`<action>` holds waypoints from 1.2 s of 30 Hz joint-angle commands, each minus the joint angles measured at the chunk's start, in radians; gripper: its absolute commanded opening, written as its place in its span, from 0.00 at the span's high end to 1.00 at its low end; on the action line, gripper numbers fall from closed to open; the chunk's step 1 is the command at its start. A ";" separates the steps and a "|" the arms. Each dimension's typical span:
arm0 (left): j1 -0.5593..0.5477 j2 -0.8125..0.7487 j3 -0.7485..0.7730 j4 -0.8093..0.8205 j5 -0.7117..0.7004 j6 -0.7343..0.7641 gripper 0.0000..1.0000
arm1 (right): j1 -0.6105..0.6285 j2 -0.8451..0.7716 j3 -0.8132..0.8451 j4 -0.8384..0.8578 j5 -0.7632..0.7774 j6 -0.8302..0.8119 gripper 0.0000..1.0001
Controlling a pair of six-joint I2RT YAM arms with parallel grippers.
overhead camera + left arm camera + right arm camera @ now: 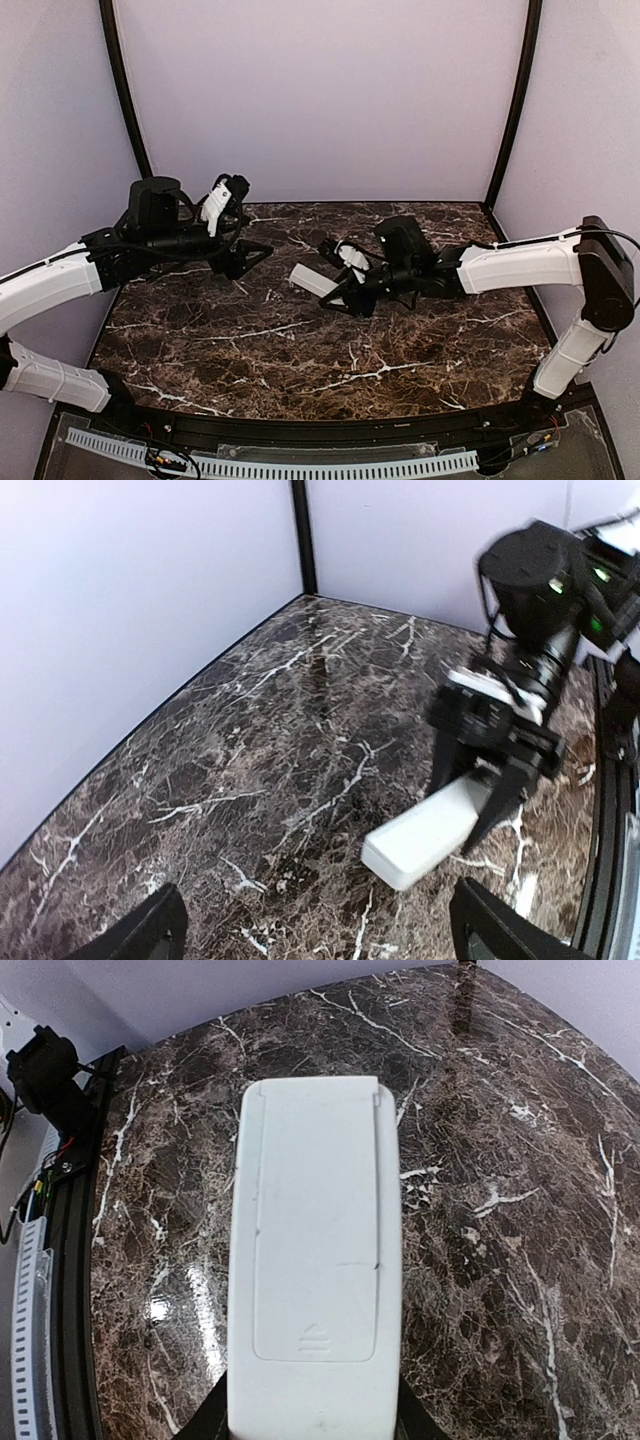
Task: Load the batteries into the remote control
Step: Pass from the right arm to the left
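Probably light, stiff, slippery remote control (315, 1230) — pinched across its long edges by right tool (478, 798), left tool (250, 258) spread wide.

In right wrist view, cannot see the near end of the remote control (315, 1250): cut by the bottom edge. Of the right gripper (462, 815), only two dark slivers of fingers (213, 1412) there, rest hidden underneath. In left wrist view, only finger ends of the left gripper (315, 886), cut at the bottom edge.

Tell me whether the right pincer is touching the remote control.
Touching. In the left wrist view the right pincer clamps the remote control between its fingers, on both long sides.
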 commanded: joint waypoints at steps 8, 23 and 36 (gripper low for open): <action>-0.127 -0.061 -0.035 -0.147 0.077 0.430 0.15 | -0.041 -0.008 0.041 -0.019 -0.437 0.065 1.00; -0.372 -0.019 -0.012 -0.206 -0.235 0.860 0.21 | -0.051 0.058 0.133 -0.179 -0.565 0.085 1.00; -0.395 0.096 0.059 -0.244 -0.224 0.850 0.48 | -0.048 0.101 0.173 -0.240 -0.605 0.061 1.00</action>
